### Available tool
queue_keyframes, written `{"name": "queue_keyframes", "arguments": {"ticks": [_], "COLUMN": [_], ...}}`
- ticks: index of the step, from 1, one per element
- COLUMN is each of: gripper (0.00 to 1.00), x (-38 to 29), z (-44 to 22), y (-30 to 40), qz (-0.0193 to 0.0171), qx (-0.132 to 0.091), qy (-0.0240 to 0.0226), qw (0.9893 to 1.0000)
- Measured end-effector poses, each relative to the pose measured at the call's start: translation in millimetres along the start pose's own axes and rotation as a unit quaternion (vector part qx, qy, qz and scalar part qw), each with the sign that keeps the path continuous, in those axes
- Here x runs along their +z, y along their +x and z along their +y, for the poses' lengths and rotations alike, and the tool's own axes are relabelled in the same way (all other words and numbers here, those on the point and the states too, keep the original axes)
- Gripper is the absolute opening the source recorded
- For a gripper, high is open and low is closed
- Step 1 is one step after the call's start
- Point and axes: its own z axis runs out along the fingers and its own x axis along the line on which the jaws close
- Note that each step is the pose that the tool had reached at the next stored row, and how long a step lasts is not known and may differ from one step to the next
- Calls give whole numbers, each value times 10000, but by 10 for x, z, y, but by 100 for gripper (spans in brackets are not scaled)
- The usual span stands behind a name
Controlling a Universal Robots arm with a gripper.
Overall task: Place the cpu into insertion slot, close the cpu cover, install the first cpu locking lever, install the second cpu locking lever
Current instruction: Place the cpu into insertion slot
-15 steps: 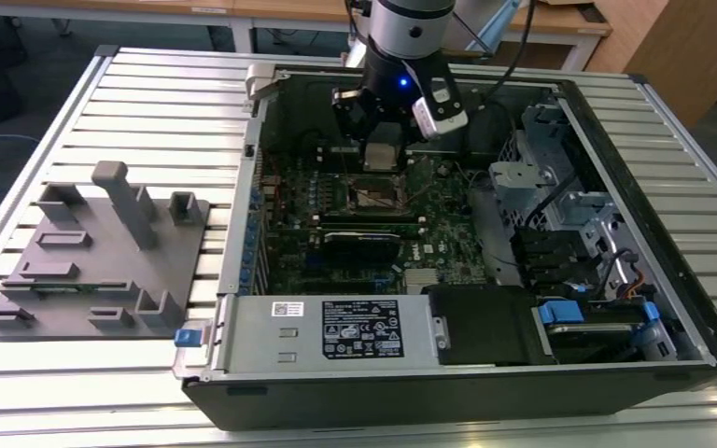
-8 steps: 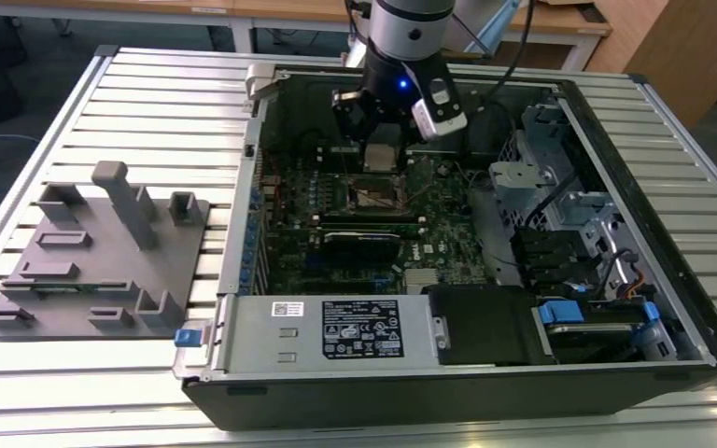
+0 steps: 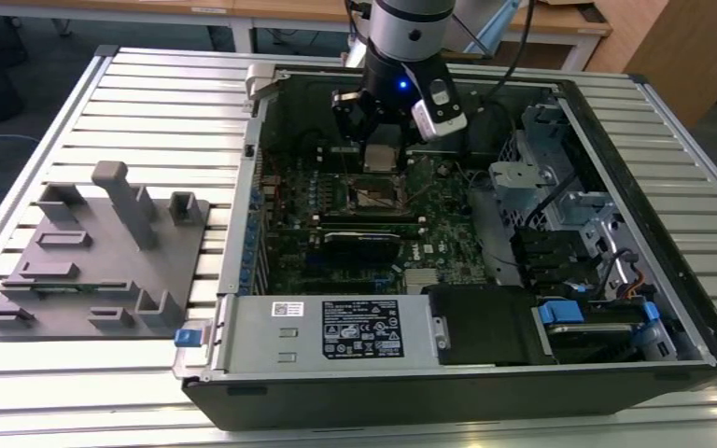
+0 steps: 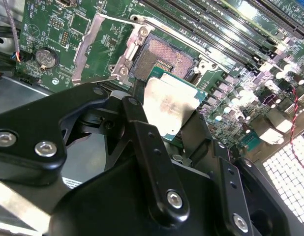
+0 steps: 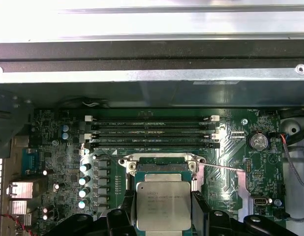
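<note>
The pincer (image 5: 163,199) is clamped on the cpu (image 5: 163,206), a black finger (image 5: 127,211) against each of two opposite edges, holding the chip silver face up, clear of the board (image 5: 58,157) and close by the uncovered insertion slot (image 4: 164,58), whose cpu cover (image 4: 86,49) is swung open, inside the computer case (image 3: 458,392) on the table (image 3: 147,93)

The open computer case (image 3: 458,401) is surveyed from high outside in the exterior view; the cpu (image 5: 163,205) and insertion slot (image 4: 164,59) are shared, close-up, by both wrist views.

The cpu (image 5: 163,205) sits in the claw (image 5: 163,216) near the insertion slot (image 4: 164,59).
</note>
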Motion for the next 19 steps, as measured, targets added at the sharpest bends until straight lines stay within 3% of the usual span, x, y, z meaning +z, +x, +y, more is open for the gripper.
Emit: {"name": "queue_keyframes", "arguments": {"ticks": [8, 12, 16, 19], "gripper": [54, 54, 54, 54], "x": [2, 8, 17, 24], "z": [0, -1, -1, -2], "y": [0, 0, 0, -1], "qz": [-1, -16, -44, -67], "qx": [11, 179, 488, 741], "qy": [-1, -4, -9, -14], "qw": [10000, 9998, 9988, 9972]}}
